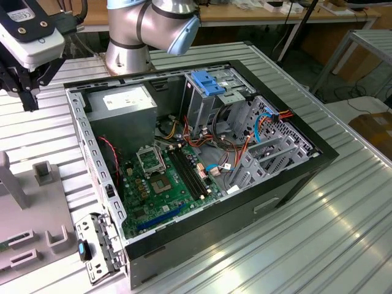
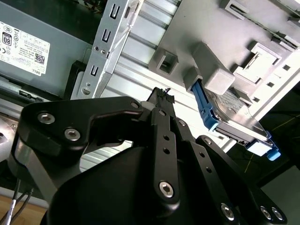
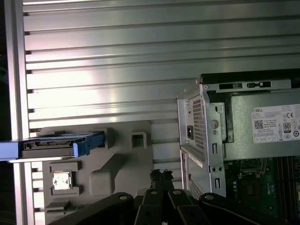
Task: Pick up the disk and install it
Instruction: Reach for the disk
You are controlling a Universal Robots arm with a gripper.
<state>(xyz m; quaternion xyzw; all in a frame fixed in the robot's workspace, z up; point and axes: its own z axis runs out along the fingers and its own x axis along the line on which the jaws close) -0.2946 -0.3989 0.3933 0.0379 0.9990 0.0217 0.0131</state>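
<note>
Exterior view: the gripper (image 1: pixel 27 98) hangs over the surface (image 1: pixel 343 233) beside the open computer case (image 1: pixel 294 177). Second wrist view: the jaws are closed and empty, apart from the disk (image 2: pixel 236 123), which stands on edge in a grey holder (image 2: pixel 213 70). First wrist view: the disk (image 3: pixel 51 146) is at the far left, away from the case.

The computer case (image 1: pixel 275 196) lies open on the table (image 1: pixel 343 239), the arm's base (image 1: pixel 128 43) behind it on the far side. Inside, the power supply (image 1: pixel 125 104) sits far, the motherboard (image 1: pixel 165 184) nearer, the drive cage (image 1: pixel 211 92) toward the exterior view's right. At the exterior view's left, beside the case, a fixture (image 1: pixel 30 214) holds the disk (image 3: pixel 51 146) on edge.
</note>
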